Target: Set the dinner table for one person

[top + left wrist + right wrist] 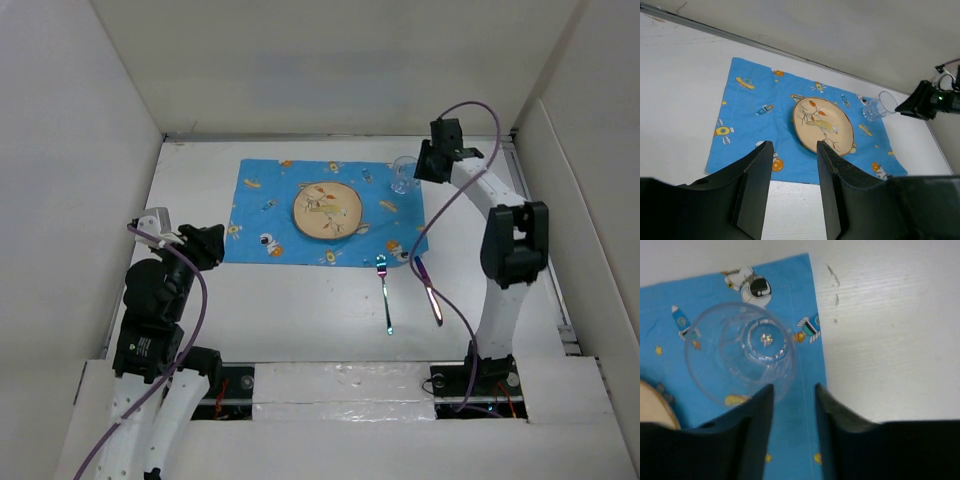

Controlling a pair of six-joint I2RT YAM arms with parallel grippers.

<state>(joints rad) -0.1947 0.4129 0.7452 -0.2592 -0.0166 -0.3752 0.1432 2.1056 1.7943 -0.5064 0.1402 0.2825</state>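
K: White matte dinner table (300, 310), wider than deep, upright white panels (100, 120) round it. It fills the middle of the top view, arm bases at 6 o'clock.

M: What's on it?

K: Blue cartoon-print placemat (270, 200), toward 12 o'clock from the table's middle. Tan plate (327, 210) with a bird drawing sits about mid-mat.

M: Glass?

K: Clear glass (403, 174), upright, on the mat at 2 o'clock from the plate, near the mat's 3 o'clock edge. Apart from the plate.

M: Cutlery?

K: Fork (385, 295) and knife (428, 290) on bare table, 5 o'clock from the plate. Fork's head is at the mat's 6 o'clock edge, can't tell if it touches. Knife lies just beside the fork at its 3 o'clock, both running roughly 12 to 6.

M: Left gripper?

K: Left gripper (210, 243) is at 8 o'clock from the plate, by the mat's 9 o'clock edge. Its fingers (757, 185) are spread, nothing between them.

M: Right one?

K: Right gripper (422, 165) is at 3 o'clock from the glass, just beside it. In the wrist view its fingers (756, 425) are parted and the glass sits just past the tips, not between them. Grasping nothing.
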